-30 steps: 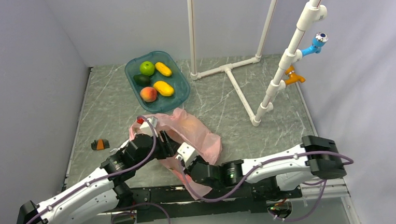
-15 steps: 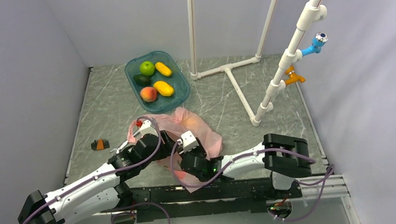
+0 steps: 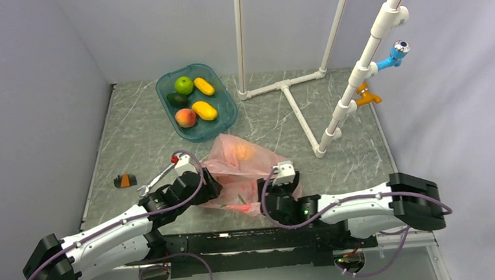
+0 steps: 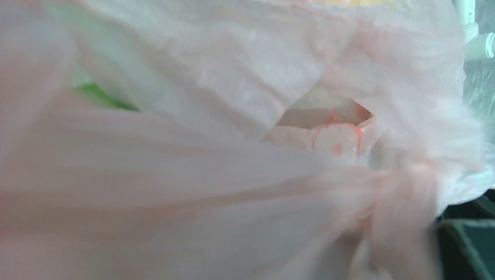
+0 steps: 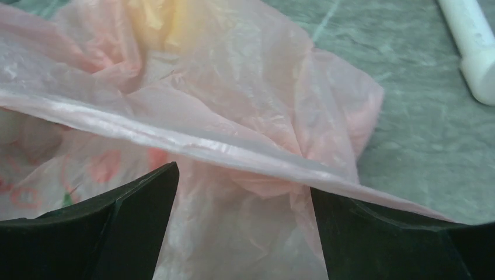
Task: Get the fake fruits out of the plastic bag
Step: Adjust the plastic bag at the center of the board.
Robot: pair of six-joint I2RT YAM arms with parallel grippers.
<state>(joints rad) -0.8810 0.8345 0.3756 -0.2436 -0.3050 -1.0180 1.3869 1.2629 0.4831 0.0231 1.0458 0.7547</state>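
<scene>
Centrally, plastic bag near front edge of table, right tool spread, left tool smothered, state untellable.

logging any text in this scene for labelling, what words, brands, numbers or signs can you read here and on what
No text can be read in any view.
plastic bag: red printed marks show through the film, too blurred and crumpled to read.
small black and orange object left of the bag: too small to tell whether it bears a label.
</scene>
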